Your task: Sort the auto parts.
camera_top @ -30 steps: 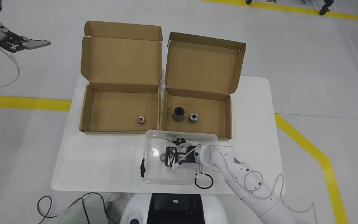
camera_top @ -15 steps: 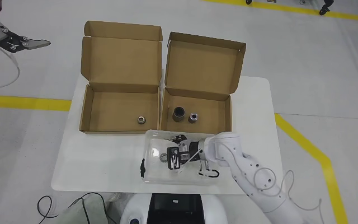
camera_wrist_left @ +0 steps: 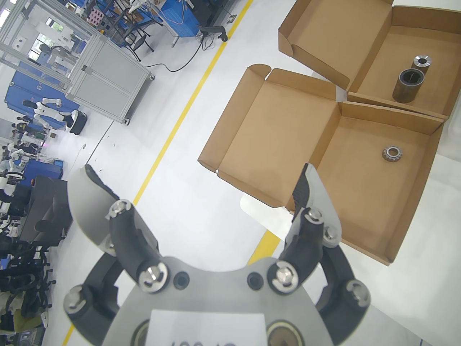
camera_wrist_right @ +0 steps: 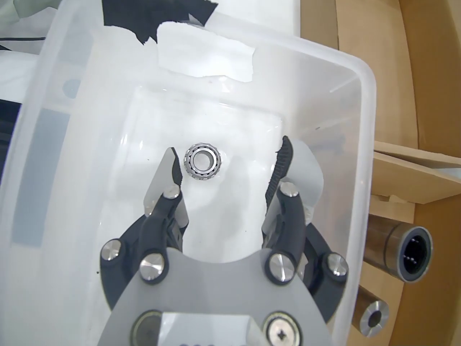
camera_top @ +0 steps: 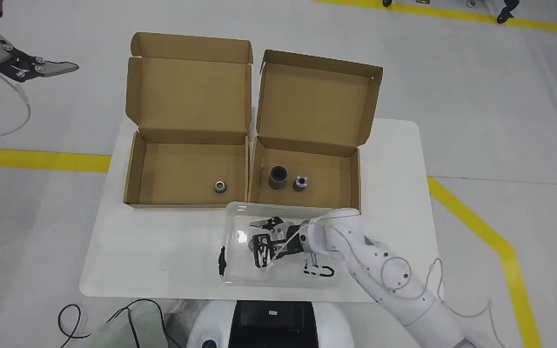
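A small steel roller bearing (camera_wrist_right: 202, 160) lies on the floor of the clear plastic bin (camera_wrist_right: 362, 109), which stands at the table's front edge (camera_top: 233, 228). My right gripper (camera_wrist_right: 228, 162) is open and low inside the bin (camera_top: 260, 245), with the bearing just inside one fingertip and touching neither pad. My left gripper (camera_wrist_left: 196, 178) is open and holds nothing, hanging over the floor far left of the table (camera_top: 39, 66). The left cardboard box (camera_top: 152, 174) holds one similar bearing (camera_top: 219, 185). The right box (camera_top: 335, 178) holds a dark cylinder (camera_top: 278, 177) and a small steel bushing (camera_top: 300, 182).
Both boxes stand side by side behind the bin with their lids open and leaning back. Black tape (camera_wrist_right: 144, 12) and a white label patch (camera_wrist_right: 205, 53) sit on the bin's end wall. Bare white tabletop (camera_top: 148, 252) lies left of the bin.
My right arm's forearm has swung, and its gripper has shifted slightly to the left inside the bin. The left gripper has stayed where it was.
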